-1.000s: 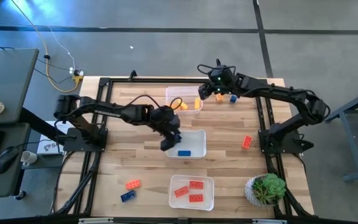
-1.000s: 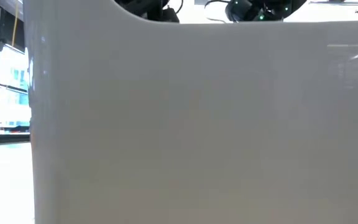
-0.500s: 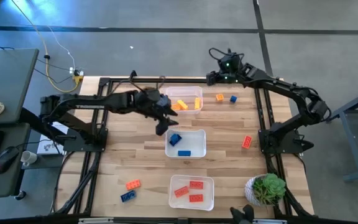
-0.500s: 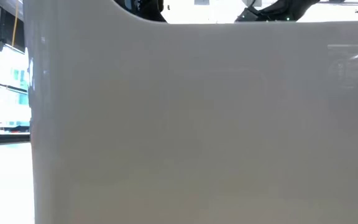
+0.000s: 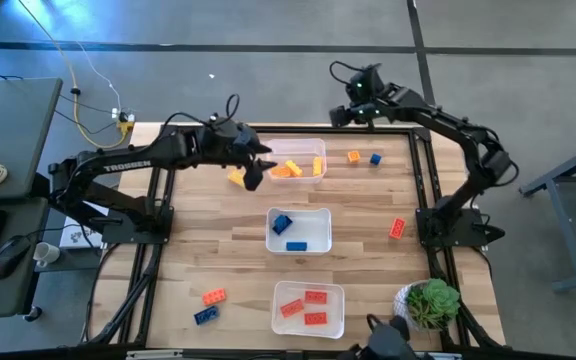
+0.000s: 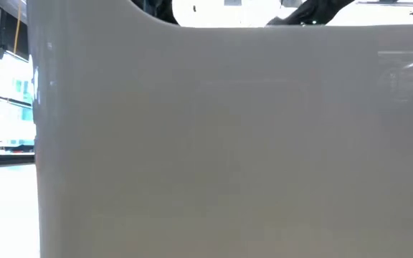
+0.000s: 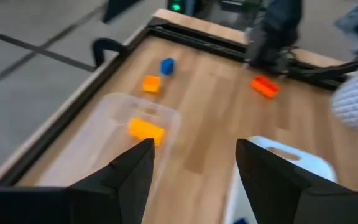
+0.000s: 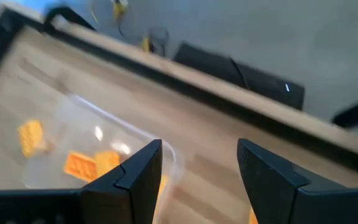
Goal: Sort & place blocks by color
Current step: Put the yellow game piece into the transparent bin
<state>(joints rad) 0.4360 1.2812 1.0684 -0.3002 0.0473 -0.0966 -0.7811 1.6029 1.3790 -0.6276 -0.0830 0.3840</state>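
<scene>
I judge the sort roughly two-thirds done: blocks point(image 5: 298, 169) fill three tubs point(image 5: 299, 231) by color, six strays remain on the counter point(image 5: 368, 262), while my left fingers point(image 7: 194, 171) and right fingers point(image 8: 199, 171) both hang spread apart, holding nothing.

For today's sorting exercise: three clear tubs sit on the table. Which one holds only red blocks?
The tub nearest the table's front edge, beside the potted plant. The middle tub holds blue blocks, the far tub yellow-orange ones.
</scene>
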